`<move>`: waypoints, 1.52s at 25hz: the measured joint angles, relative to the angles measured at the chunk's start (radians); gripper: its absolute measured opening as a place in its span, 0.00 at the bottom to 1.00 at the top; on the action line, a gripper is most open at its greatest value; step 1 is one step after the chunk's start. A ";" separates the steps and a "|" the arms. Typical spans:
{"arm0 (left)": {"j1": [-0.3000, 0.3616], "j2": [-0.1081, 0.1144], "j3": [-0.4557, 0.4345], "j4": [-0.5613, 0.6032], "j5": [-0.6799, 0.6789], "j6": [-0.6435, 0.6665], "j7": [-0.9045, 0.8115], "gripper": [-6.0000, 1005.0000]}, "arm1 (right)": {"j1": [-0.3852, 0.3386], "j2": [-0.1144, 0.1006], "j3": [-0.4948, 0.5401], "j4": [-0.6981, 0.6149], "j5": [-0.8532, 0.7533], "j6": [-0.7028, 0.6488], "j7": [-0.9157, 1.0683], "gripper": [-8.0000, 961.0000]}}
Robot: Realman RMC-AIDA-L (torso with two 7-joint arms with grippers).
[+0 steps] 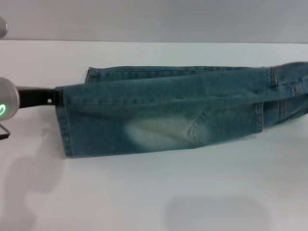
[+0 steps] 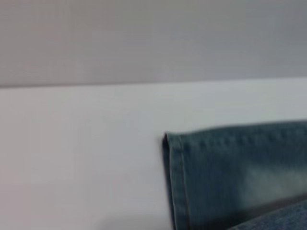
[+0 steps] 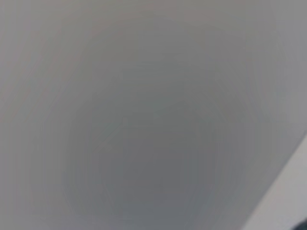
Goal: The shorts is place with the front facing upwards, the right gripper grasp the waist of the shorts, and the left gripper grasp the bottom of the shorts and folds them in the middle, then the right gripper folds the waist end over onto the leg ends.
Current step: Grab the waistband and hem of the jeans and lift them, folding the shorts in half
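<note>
Left claw [image 1: 57,97] sits at the hem edge of the shorts, its black prongs reaching in from the green-lit silver wrist on the left side of the head view. It touches the denim, the prongs pinched on the cloth.

Largest thing before me is the white counter [image 1: 154,192], which carries everything. On it lie the shorts [image 1: 163,115], stretched sideways across the middle, still being doubled lengthwise, one leg held up over the other, a pale faded patch showing on the top layer. The waist [image 1: 288,91] is off at the right edge, bunched and partly out of view. The leg ends [image 1: 62,122] are at the left, stitched, the upper one held up a little nearer than the lower. The left wrist camera shows one hem corner [image 2: 173,182] lying flat on the counter.

Right claw is not in view; its own camera shows only blank grey.

By my reckoning the first fold down the middle is still under way, and laying the raised leg down is next. The right claw already has hold of the waist; the second fold then calls for it to lift the waist and carry it leftward over the legs until it lands on the hems. The left claw should probably clear away from the hems first.
</note>
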 joint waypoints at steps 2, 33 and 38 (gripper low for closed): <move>-0.006 0.000 -0.002 0.027 -0.022 0.055 0.001 0.02 | 0.025 -0.001 0.021 -0.026 0.004 -0.006 -0.015 0.01; -0.090 0.000 -0.065 0.275 -0.210 0.291 0.157 0.03 | 0.132 0.005 0.073 -0.230 0.080 -0.146 -0.130 0.02; -0.129 0.000 -0.080 0.329 -0.247 0.306 0.193 0.03 | 0.137 0.005 0.073 -0.235 0.099 -0.170 -0.143 0.03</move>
